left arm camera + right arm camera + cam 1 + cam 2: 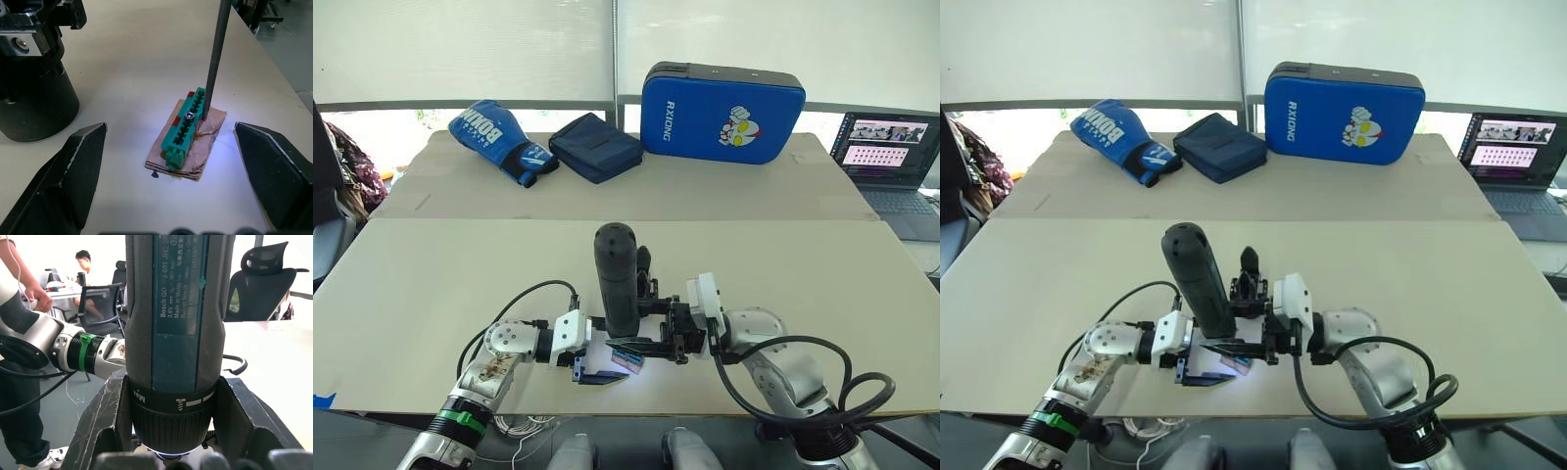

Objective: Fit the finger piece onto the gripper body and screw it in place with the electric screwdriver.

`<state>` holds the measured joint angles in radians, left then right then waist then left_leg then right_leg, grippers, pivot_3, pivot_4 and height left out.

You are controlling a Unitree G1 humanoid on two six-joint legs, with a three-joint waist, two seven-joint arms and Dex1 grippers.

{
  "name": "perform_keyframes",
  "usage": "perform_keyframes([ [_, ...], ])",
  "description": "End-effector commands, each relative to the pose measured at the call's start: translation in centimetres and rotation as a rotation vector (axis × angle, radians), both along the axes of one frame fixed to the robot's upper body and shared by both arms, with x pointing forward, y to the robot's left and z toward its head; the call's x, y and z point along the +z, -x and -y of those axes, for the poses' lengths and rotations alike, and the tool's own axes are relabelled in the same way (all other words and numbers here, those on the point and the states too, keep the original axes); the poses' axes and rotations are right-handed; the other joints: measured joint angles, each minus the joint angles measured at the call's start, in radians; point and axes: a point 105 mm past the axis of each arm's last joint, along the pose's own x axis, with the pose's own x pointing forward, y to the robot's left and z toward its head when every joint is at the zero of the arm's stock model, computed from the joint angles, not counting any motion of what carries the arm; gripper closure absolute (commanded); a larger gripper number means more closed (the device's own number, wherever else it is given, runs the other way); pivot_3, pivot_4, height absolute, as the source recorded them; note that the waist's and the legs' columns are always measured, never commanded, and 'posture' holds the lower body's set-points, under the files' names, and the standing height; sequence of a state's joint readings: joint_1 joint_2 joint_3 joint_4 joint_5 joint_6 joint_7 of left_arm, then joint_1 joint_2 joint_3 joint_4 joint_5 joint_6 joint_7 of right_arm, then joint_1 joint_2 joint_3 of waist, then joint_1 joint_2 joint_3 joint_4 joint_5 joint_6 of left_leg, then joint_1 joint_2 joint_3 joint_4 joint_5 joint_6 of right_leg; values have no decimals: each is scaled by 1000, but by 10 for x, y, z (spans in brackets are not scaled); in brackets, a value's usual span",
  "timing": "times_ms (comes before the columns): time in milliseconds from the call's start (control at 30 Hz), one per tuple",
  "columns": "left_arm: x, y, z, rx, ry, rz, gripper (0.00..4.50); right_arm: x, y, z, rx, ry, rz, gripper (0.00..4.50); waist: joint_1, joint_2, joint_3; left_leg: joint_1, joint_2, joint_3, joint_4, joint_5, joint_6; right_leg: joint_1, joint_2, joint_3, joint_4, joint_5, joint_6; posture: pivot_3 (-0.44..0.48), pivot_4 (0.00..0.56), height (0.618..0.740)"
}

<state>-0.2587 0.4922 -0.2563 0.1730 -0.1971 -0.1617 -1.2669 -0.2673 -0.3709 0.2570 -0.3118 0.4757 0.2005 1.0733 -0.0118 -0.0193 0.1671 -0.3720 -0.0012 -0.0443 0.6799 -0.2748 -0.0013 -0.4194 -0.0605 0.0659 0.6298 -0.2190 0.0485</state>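
Upright, electric screwdriver point(178, 333) (Bosch GO), right tool point(171, 440) clamped

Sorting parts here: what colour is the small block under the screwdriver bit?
Green, on tan backing; clearest in the left wrist view.

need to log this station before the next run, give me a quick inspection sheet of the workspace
surface: tan table, bare around the work spot.
job's things: screwdriver upright, bit down by a screw on the green-and-tan block; gripper body stands just behind it; finger piece not made out.
clutter: boxing glove, dark pouch, blue pad on the far table.
grippers: right gripper shut on the screwdriver; left gripper open, fingers either side of the block, not touching.
cables: black cables loop off both arms.
surroundings: laptop to the right, office chairs and people nearby.
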Motion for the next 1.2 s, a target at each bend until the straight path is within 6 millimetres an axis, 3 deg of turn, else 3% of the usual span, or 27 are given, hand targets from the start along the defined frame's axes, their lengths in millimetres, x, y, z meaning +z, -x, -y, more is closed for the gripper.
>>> perform_keyframes([
  [33,-14,8,3,-7,-26,-57,69,14,5,0,20,-50,71,2611,0,0,0,0,0,0,0,0,0,0,0,0,0,0,0,0,150,740],
  [367,-13,8,3,-2,-24,-57,69,16,6,3,43,-59,61,2611,0,0,0,0,0,0,0,0,0,0,0,0,0,0,0,0,150,740],
  [700,-12,8,3,-2,-22,-57,69,37,2,6,48,-119,97,2611,0,0,0,0,0,0,0,0,0,0,0,0,0,0,0,0,150,740],
  [1200,-12,7,3,2,-22,-60,69,23,-5,0,27,-68,77,2611,0,0,0,0,0,0,0,0,0,0,0,0,0,0,0,0,150,740],
])
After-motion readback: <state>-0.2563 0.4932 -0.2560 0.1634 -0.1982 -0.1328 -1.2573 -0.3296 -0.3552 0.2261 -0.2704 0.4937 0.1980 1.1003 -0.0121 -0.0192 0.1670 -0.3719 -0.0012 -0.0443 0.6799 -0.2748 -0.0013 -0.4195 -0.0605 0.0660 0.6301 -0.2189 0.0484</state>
